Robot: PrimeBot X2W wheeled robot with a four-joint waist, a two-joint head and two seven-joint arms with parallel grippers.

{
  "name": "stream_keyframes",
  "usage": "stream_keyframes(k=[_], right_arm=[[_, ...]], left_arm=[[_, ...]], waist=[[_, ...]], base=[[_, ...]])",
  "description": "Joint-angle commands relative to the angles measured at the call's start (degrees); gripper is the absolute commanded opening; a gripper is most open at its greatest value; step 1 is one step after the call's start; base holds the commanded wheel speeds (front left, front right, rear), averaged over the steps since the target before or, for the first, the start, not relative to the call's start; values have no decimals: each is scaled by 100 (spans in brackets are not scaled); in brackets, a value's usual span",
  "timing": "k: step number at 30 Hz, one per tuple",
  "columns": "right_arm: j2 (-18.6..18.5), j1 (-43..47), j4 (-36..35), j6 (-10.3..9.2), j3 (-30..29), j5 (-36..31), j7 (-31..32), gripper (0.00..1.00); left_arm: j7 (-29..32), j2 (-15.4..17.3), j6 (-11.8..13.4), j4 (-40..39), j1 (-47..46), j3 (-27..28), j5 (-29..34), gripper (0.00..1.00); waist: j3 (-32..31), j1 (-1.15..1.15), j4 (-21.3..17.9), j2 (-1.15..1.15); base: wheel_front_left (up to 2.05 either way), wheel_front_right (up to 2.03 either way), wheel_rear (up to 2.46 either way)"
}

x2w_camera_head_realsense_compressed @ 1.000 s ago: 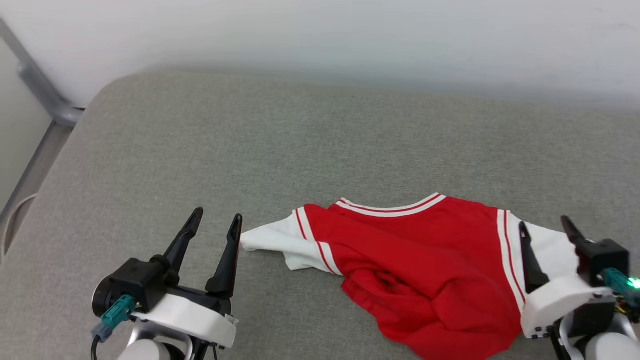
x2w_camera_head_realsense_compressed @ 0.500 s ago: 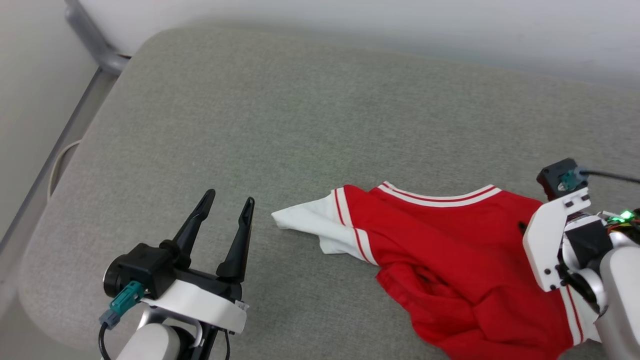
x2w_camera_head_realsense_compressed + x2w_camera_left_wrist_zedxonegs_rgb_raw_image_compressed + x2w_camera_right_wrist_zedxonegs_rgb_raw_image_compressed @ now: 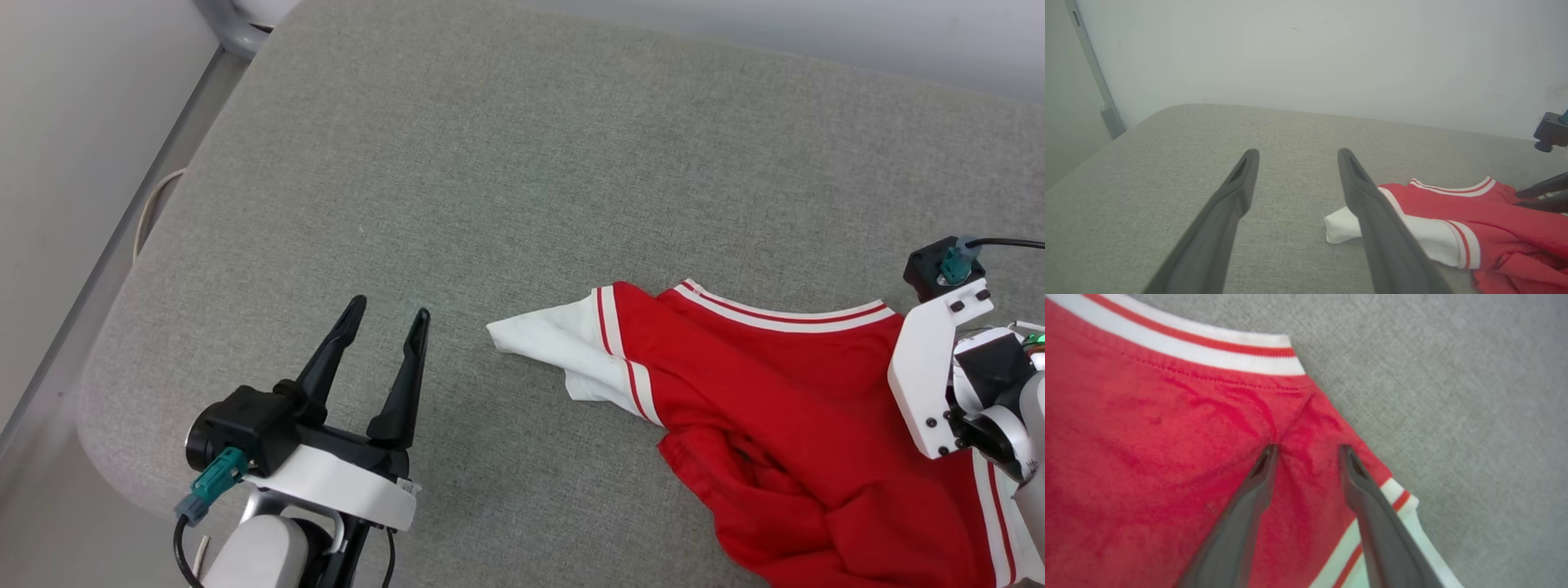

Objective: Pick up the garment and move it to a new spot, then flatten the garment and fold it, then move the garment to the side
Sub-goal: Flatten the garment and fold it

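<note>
Bare cushion (image 3: 506,163) is left open far and left, while the near right is blocked by the shirt (image 3: 775,384).

Grey cushion (image 3: 490,163) (white wall (image 3: 1306,53) behind)

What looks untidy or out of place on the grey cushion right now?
The garment is not flat. Its red lower part is bunched in folds, and the white sleeve on the robot's left is creased and partly folded on itself. The grey cushion itself looks clean and undamaged.
</note>
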Motion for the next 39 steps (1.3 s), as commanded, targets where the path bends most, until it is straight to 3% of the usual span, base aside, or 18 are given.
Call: stream_keyframes(k=[1,8,20,21,22,23,31,39], right_arm=[[1,257,334,-2,144,59,-21,0],[-227,-86,475,-14,-276,-388,-582,0],[-151,-678,981,-7,-822,-1194,-1336,0],[-110,-706,1056,-7,-837,-1234,-1408,36],[-50,-728,1129,-7,-869,-1251,-1491,93],[15,-743,1197,-7,-889,-1253,-1594,100],[453,-592,1390,-6,-1233,-1220,-2691,100],[806,-217,863,-6,-1577,-1133,-3924,100]], left_arm=[[-14,-38,-54,25,-52,60,51,100],[-14,-94,-144,128,-72,145,178,100],[-14,-122,-234,173,-114,169,256,100],[-14,-125,-240,182,-117,167,261,100],[-14,-129,-245,193,-121,166,267,100],[-14,-136,-245,208,-121,165,270,100],[-14,-62,-252,273,4,219,251,100],[-15,9,-248,282,125,319,157,100]], waist=[[28,1,-4,0],[-43,1,-155,0],[-86,1,-311,0],[-86,1,-314,0],[-92,1,-316,0],[-108,1,-321,0],[-445,1,-530,0],[-803,1,-933,0]], base=[[0,0,0],[0,0,0],[0,0,0],[0,0,0],[0,0,0],[0,0,0],[0,0,0],[0,0,0]])
